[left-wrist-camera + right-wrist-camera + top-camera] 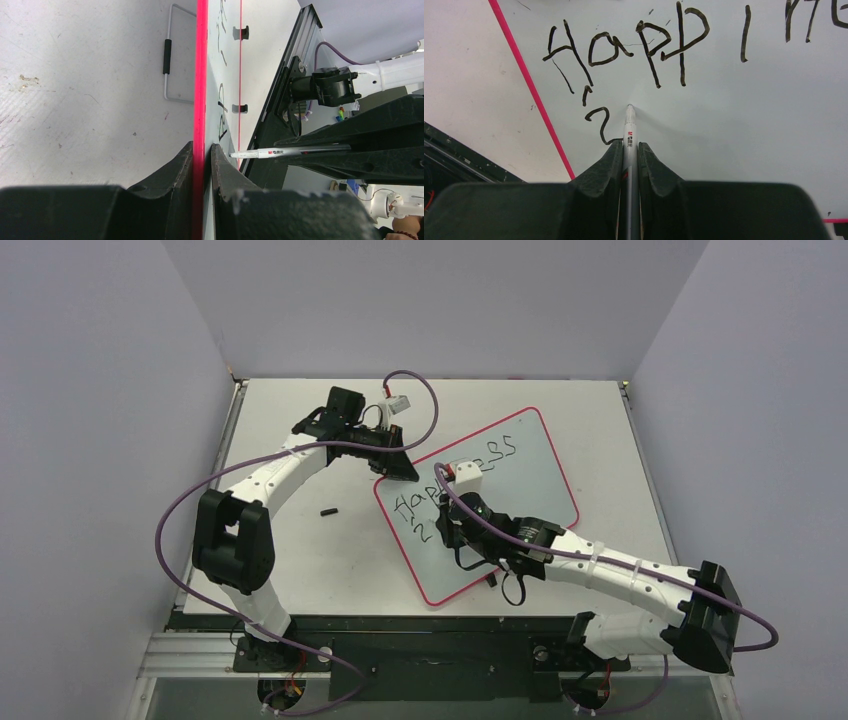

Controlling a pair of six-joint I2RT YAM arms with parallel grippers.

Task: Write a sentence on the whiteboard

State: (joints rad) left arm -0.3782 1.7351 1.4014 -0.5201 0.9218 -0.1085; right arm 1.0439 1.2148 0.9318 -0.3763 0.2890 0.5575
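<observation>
The whiteboard point(530, 475), white with a thin red rim, lies slanted on the table. My left gripper point(402, 466) is shut on its far-left edge; in the left wrist view the fingers point(202, 145) pinch the red rim point(201, 75). My right gripper point(448, 522) is shut on a grey marker point(629, 131), whose white tip point(629, 107) points at the board below "Happ". The sentence point(624, 45) reads "Happiness" in black here, and a short "i" and a curled stroke point(599, 125) start a second line. Whether the tip touches the board is unclear.
A small black cap-like piece point(327, 510) lies on the white table point(290, 430) left of the board. A wire stand with a black sleeve point(167, 50) shows beside the board's rim. Two black tabs point(241, 33) sit on the board's edge. Grey walls enclose the table.
</observation>
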